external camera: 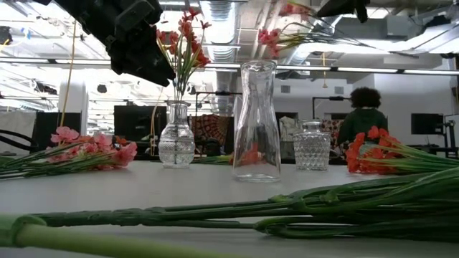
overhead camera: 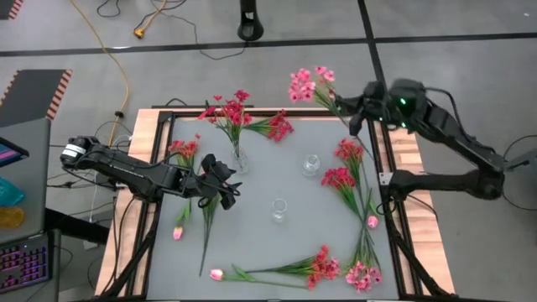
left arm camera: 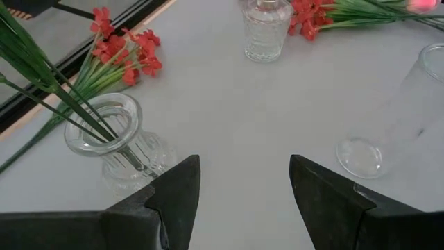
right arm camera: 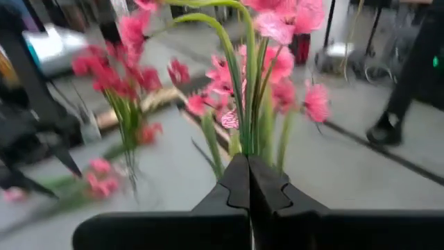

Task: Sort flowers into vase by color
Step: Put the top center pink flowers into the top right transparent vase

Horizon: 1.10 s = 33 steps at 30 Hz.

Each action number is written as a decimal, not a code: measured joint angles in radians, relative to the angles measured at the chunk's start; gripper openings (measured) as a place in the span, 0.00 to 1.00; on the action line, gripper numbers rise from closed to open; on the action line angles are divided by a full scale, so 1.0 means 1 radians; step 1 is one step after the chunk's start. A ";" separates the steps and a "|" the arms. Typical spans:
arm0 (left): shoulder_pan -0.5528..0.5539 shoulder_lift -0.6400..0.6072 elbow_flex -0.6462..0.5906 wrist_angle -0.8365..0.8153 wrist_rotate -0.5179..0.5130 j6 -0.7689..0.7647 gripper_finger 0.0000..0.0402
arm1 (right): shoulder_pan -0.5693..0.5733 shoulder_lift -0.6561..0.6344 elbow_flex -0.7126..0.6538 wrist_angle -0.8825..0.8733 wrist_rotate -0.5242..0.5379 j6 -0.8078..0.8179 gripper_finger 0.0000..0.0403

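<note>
So the grey table (overhead camera: 260,176) has flowers lying around its edges. Red sprays lie along the right side (overhead camera: 342,178), more sit at the front near a pink tulip bud (overhead camera: 216,274), and a light pink cluster (overhead camera: 362,275) is in the front right corner.

Three glass vases stand mid-table. The ribbed one at the back left (overhead camera: 240,161) already has a bunch of red sprays (overhead camera: 231,109) standing in it. The tall clear carafe (external camera: 256,122) and the small cut-glass jar (external camera: 312,145) hold nothing.

The right gripper (right arm camera: 248,182) is up over the back right corner, fingers pinched shut on the stems of a light pink spray (overhead camera: 312,84), blossoms pointing away from the table.

The left gripper (left arm camera: 243,182) hangs just beside the ribbed vase, jaws part open with nothing between them.

A person (external camera: 364,115) sits in the room behind.
</note>
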<state>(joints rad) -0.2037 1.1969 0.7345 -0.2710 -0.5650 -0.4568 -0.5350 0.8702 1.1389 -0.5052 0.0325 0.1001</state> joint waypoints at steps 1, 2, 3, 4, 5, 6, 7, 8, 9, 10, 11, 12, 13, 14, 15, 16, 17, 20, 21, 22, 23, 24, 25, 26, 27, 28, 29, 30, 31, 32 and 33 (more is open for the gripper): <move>0.000 0.000 0.000 0.000 0.000 0.000 0.52 | 0.006 -0.035 -0.054 0.070 -0.003 0.013 0.04; 0.000 0.000 0.000 0.000 0.000 -0.001 0.52 | 0.015 -0.065 -0.108 0.144 -0.004 0.026 0.04; 0.000 0.000 0.000 0.000 0.000 -0.001 0.52 | 0.023 -0.092 -0.159 0.215 -0.005 0.032 0.04; 0.000 0.000 0.000 0.000 0.000 -0.001 0.52 | 0.035 -0.114 -0.205 0.281 -0.005 0.035 0.04; 0.000 0.000 0.000 0.000 0.000 -0.001 0.52 | 0.048 -0.131 -0.251 0.352 -0.007 0.035 0.04; 0.000 0.000 0.000 0.000 0.000 -0.001 0.52 | 0.061 -0.143 -0.291 0.418 -0.007 0.036 0.04; 0.000 0.000 0.000 0.000 0.000 -0.001 0.52 | 0.075 -0.152 -0.327 0.480 -0.008 0.042 0.04; 0.000 0.000 0.000 0.000 0.000 -0.001 0.52 | 0.089 -0.158 -0.361 0.544 -0.008 0.048 0.04; 0.000 0.000 0.000 0.001 0.000 -0.001 0.52 | 0.103 -0.161 -0.392 0.613 -0.008 0.050 0.04; 0.000 0.000 0.000 0.000 0.000 -0.002 0.52 | 0.118 -0.161 -0.417 0.670 -0.008 0.050 0.04; 0.000 0.000 0.000 0.001 0.000 -0.002 0.52 | 0.132 -0.160 -0.446 0.734 -0.008 0.046 0.04; 0.000 0.000 0.000 0.000 0.000 -0.002 0.52 | 0.147 -0.157 -0.469 0.792 -0.008 0.035 0.04; 0.000 0.000 0.000 0.001 0.000 -0.002 0.52 | 0.161 -0.153 -0.489 0.838 -0.008 0.025 0.04; 0.000 0.000 0.000 0.000 0.000 -0.002 0.52 | 0.176 -0.147 -0.508 0.895 -0.008 0.011 0.04; 0.000 0.000 0.000 0.001 0.000 -0.002 0.52 | 0.189 -0.141 -0.526 0.943 -0.008 -0.002 0.04; 0.000 0.000 0.000 0.001 0.000 -0.002 0.52 | 0.202 -0.134 -0.543 0.983 -0.008 -0.018 0.04; 0.000 0.000 0.000 0.001 0.000 -0.003 0.52 | 0.213 -0.127 -0.558 1.024 -0.008 -0.035 0.04; 0.000 0.000 0.000 0.000 0.000 -0.003 0.52 | 0.245 -0.101 -0.609 1.167 -0.008 -0.092 0.04; 0.000 0.000 0.000 0.001 0.000 -0.003 0.52 | 0.254 -0.090 -0.623 1.210 -0.008 -0.109 0.04; 0.000 0.000 0.000 0.000 0.000 -0.003 0.52 | 0.262 -0.079 -0.639 1.256 -0.009 -0.128 0.04; 0.000 0.000 0.000 0.000 0.000 -0.004 0.52 | 0.268 -0.068 -0.657 1.299 -0.009 -0.146 0.04; 0.000 0.000 0.000 0.001 0.000 -0.004 0.52 | 0.274 -0.056 -0.673 1.346 -0.009 -0.163 0.04; 0.000 0.000 0.000 0.000 0.000 -0.003 0.52 | 0.278 -0.047 -0.688 1.383 -0.009 -0.179 0.04; 0.000 0.000 0.000 0.000 0.000 -0.003 0.52 | 0.281 -0.037 -0.703 1.413 -0.010 -0.191 0.04; 0.000 0.000 0.000 0.000 0.000 -0.002 0.52 | 0.282 -0.027 -0.716 1.448 -0.010 -0.206 0.04; 0.000 0.000 0.000 0.000 0.000 -0.002 0.52 | 0.282 -0.017 -0.729 1.482 -0.010 -0.215 0.04; 0.000 0.000 0.000 0.000 0.000 -0.002 0.52 | 0.281 -0.004 -0.745 1.517 -0.010 -0.224 0.04; 0.000 0.000 0.000 0.000 0.001 -0.002 0.52 | 0.277 0.011 -0.758 1.552 -0.010 -0.230 0.04; 0.000 0.000 0.000 0.000 0.000 -0.002 0.52 | 0.273 0.025 -0.767 1.582 -0.010 -0.233 0.04; 0.000 0.000 0.000 0.000 0.000 -0.002 0.52 | 0.269 0.040 -0.775 1.612 -0.010 -0.233 0.04; 0.000 0.000 0.000 0.000 0.001 -0.002 0.52 | 0.263 0.055 -0.781 1.642 -0.010 -0.234 0.04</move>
<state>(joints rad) -0.2038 1.1969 0.7345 -0.2707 -0.5644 -0.4583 -0.2719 0.9255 0.3578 1.1368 0.0224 -0.1339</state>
